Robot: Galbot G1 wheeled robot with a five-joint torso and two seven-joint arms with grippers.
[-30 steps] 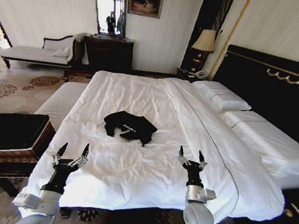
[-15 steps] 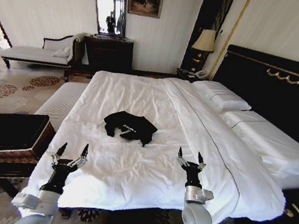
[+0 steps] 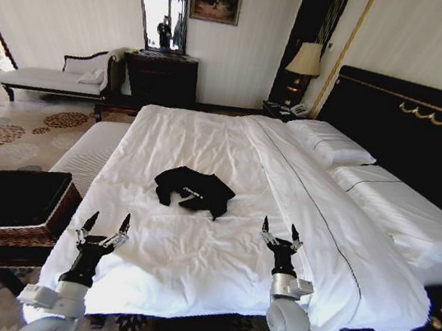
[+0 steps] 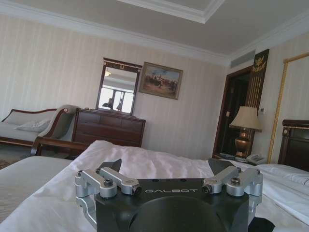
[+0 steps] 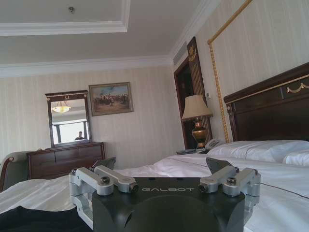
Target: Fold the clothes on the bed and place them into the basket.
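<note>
The clothes, a crumpled black T-shirt with small white lettering, lie mid-bed on the white duvet of the bed. The dark wicker basket stands on a dark wooden stand off the bed's near left corner. My left gripper is raised over the bed's near left edge, open and empty, beside the basket. Over the near edge further right, my right gripper is also open and empty. Both sit short of the shirt. In the right wrist view the open gripper has the shirt low beside it.
A cream striped bench runs along the bed's left side behind the basket. A black gold-trimmed headboard and pillows are on the right. Chaise longue, dark dresser and lamp line the far wall.
The whole head view has shifted slightly, so the camera moved. The shirt lies as before and both grippers stay open in much the same places.
</note>
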